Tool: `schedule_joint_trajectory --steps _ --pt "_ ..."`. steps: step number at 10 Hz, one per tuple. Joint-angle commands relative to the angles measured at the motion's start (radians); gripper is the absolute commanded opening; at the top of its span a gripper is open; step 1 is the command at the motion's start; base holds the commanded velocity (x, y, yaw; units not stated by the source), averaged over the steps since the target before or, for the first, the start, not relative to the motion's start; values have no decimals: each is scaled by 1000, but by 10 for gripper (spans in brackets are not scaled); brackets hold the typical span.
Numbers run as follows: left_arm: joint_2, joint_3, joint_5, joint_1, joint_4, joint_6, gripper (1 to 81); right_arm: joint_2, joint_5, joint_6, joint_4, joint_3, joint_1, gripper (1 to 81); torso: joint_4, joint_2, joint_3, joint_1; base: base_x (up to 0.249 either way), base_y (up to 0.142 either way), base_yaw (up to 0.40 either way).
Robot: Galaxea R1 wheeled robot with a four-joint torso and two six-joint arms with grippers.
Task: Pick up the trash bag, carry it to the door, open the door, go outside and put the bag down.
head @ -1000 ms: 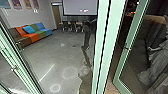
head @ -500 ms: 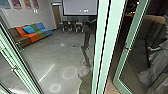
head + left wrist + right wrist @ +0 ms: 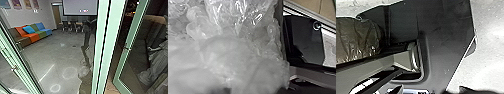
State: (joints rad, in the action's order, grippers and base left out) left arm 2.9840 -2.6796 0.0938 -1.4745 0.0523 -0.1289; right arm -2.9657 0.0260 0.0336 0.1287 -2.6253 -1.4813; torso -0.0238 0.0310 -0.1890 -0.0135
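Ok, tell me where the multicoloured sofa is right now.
In the head view, the multicoloured sofa is on the left side, along the pale wall, below the row of pictures and to the left of the screen.

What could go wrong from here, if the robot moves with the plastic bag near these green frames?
The plastic bag looks thin and puffed out in the left wrist view, so it might snag and tear on a door edge or fitting.

The green post stands upright and looks near in the head view; a turn towards it could perhaps bump an arm.

The green-framed door right of it has a small fitting partway up, which might catch something passing close.
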Motion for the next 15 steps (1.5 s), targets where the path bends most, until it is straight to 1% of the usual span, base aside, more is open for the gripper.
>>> schedule_joint_trajectory --steps 1,3,4,7,13,15 --pt "1 0 -55 29 12 6 10 -3 65 6 -9 1 31 811 0 0 0 0 0 0 0" --pt "1 3 -55 29 12 8 10 -6 65 6 -9 5 31 811 0 0 0 0 0 0 0" --pt "1 4 -57 32 30 6 10 -12 65 8 -11 1 29 811 0 0 0 0 0 0 0" --pt "3 4 -60 35 44 6 10 -15 65 8 -15 4 25 811 0 0 0 0 0 0 0" --pt "1 1 -68 39 44 6 10 -17 65 6 -15 7 22 811 0 0 0 0 0 0 0" --pt "1 1 -68 39 44 6 10 -18 65 8 -15 7 22 811 0 0 0 0 0 0 -125"
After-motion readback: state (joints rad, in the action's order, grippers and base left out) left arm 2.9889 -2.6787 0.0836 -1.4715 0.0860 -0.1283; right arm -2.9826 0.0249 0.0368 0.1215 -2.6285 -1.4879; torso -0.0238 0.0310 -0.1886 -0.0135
